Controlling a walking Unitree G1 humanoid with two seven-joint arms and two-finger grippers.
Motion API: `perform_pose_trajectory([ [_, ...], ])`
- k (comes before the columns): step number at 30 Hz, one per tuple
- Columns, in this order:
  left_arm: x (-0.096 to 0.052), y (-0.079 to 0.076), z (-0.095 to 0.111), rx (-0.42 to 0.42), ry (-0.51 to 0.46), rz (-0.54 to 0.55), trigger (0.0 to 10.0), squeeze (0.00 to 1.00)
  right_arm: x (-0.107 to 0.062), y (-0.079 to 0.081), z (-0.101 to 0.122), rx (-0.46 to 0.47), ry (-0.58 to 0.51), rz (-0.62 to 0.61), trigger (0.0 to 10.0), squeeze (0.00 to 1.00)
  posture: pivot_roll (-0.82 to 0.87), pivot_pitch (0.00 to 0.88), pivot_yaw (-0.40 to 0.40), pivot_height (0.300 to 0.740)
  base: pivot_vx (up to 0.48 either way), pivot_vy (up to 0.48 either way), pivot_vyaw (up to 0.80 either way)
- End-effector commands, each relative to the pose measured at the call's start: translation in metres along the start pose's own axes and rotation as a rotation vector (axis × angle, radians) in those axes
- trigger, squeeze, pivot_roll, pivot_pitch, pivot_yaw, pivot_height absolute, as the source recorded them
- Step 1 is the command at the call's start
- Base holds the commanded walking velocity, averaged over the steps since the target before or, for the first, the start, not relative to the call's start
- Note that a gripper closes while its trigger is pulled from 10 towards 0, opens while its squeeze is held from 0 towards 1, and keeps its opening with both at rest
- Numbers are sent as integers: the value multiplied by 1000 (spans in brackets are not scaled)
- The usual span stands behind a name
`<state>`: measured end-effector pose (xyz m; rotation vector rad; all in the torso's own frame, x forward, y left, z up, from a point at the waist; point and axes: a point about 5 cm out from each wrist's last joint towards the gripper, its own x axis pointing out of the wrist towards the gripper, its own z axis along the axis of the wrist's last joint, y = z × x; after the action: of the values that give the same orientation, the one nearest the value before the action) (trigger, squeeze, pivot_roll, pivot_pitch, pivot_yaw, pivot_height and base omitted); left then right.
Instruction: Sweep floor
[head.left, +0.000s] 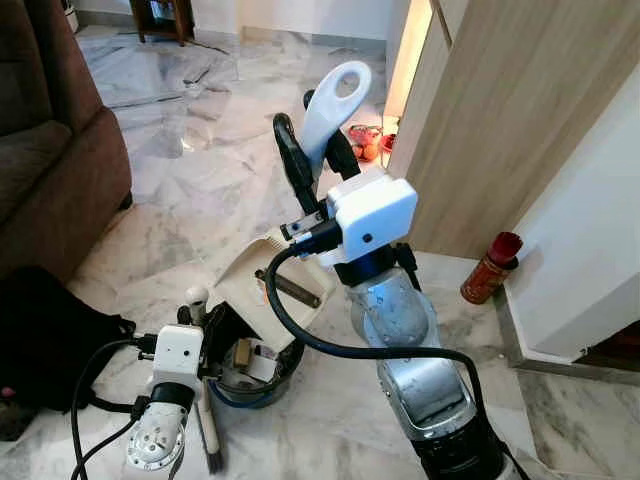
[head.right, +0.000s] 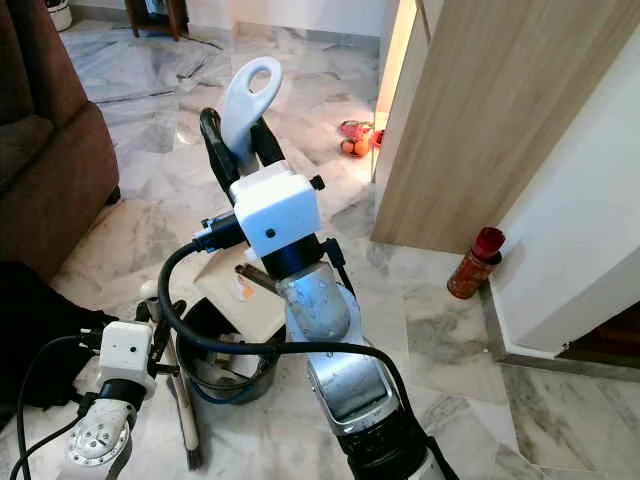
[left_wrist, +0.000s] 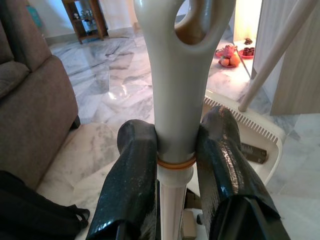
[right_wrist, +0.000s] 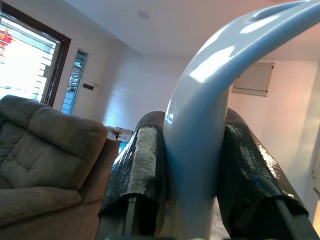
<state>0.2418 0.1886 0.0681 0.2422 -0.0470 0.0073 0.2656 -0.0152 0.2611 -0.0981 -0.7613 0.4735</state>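
Right gripper (head.left: 318, 150) jaws clamp dustpan handle (head.left: 335, 100); left gripper (left_wrist: 175, 165) jaws grip broom handle (left_wrist: 175, 100), bristles hidden

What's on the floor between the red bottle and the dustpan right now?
In the left eye view, the right arm crosses in front of that stretch; the marble floor visible between the red bottle and the dustpan is bare.

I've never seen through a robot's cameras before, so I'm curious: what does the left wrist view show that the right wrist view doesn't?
Left wrist view: the marble floor, a cream dustpan with a dark object in it, fruit on the floor, a wooden shelf and a black bag.

Right wrist view: the ceiling, a bright window and white walls.

Both: two black fingers shut on a pale handle, plus the brown sofa.
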Motion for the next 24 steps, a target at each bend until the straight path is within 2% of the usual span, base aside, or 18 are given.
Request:
perform_pose_trajectory([
  [1,-2,4,5,14,-25,-2,10000,0,3,2,23,5,-122,6,10000,0,156,140,-62,740,0,0,0],
  [7,-1,6,5,18,-27,4,10000,0,2,6,24,5,-131,23,10000,0,159,145,-63,740,0,0,0],
  [13,1,5,6,15,-30,5,10000,0,2,14,28,-47,-164,88,10000,0,151,151,-62,740,0,0,0],
  [24,0,3,7,12,-30,3,10000,0,-1,18,28,-70,-169,116,10000,0,151,161,-66,740,0,0,0],
])
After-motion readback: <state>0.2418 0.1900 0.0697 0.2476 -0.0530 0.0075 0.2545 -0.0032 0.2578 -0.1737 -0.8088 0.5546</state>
